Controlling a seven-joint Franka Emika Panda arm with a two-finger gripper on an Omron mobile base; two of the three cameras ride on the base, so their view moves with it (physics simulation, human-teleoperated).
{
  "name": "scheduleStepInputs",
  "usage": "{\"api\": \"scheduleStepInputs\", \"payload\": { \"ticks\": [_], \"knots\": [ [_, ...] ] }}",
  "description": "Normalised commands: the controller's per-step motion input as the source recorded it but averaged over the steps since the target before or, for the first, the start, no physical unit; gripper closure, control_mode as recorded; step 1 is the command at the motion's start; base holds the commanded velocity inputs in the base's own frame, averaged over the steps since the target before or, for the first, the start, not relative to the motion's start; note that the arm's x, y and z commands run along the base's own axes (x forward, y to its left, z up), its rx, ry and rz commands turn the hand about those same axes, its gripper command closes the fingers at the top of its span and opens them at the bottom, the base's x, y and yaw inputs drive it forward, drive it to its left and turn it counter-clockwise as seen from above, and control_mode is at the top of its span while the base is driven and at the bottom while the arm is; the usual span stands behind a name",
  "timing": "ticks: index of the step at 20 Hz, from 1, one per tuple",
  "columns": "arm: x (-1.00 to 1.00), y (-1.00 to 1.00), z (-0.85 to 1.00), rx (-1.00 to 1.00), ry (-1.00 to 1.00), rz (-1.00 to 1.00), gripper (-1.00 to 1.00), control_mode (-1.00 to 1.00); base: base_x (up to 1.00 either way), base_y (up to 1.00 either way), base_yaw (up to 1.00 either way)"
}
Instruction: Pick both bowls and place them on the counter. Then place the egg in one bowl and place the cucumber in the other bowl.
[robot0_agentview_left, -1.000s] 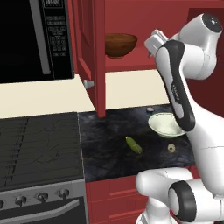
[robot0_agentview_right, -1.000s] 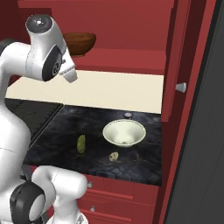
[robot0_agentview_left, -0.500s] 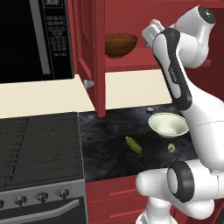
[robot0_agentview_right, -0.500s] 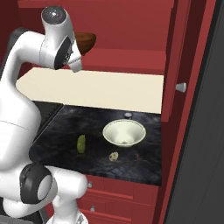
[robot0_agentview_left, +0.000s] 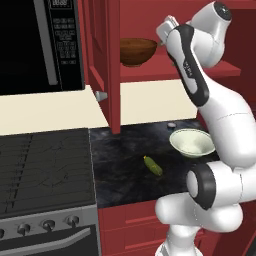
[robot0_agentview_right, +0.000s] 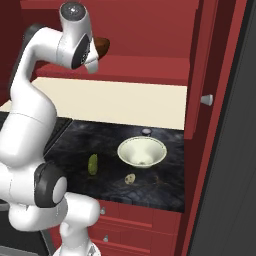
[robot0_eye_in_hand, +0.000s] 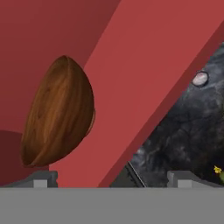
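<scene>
Your fingers (robot0_eye_in_hand: 112, 178) stand wide apart with nothing between them, raised to the level of the red cabinet shelf (robot0_agentview_left: 200, 67) and just beside the brown wooden bowl (robot0_agentview_left: 138, 51). That bowl sits on the shelf, inside the open cabinet, and in the hand view it appears tipped on its side only because the hand is rolled. Below, on the dark marbled desk (robot0_agentview_right: 165, 187), you have the pale bowl (robot0_agentview_right: 142, 152) standing upright near the right end. The green cucumber (robot0_agentview_right: 93, 164) lies to its left, apart from it, and the small egg (robot0_agentview_right: 130, 178) rests just in front of the pale bowl, not touching it. The stovetop (robot0_agentview_left: 45, 170) lies to the left of the desk.
</scene>
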Motion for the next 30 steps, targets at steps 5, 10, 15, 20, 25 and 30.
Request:
{"api": "scheduleStepInputs", "payload": {
  "ticks": [5,10,15,20,25,30],
  "knots": [
    [0.48,0.09,0.00,0.00,0.00,0.00,-1.00,-1.00,0.00,0.00,0.00],
    [0.41,0.18,0.00,0.00,0.01,0.00,-1.00,-1.00,0.00,0.00,0.00],
    [0.40,0.17,0.00,0.00,0.02,0.00,-1.00,-1.00,0.00,0.00,0.00],
    [0.40,0.07,0.00,0.00,0.03,0.00,-1.00,-1.00,0.00,0.00,0.00],
    [0.34,0.00,-0.02,0.00,0.05,0.00,-1.00,-1.00,0.00,0.00,0.00],
    [0.28,0.00,-0.06,0.00,0.05,0.00,-1.00,-1.00,0.00,0.00,0.00]
  ]
}}
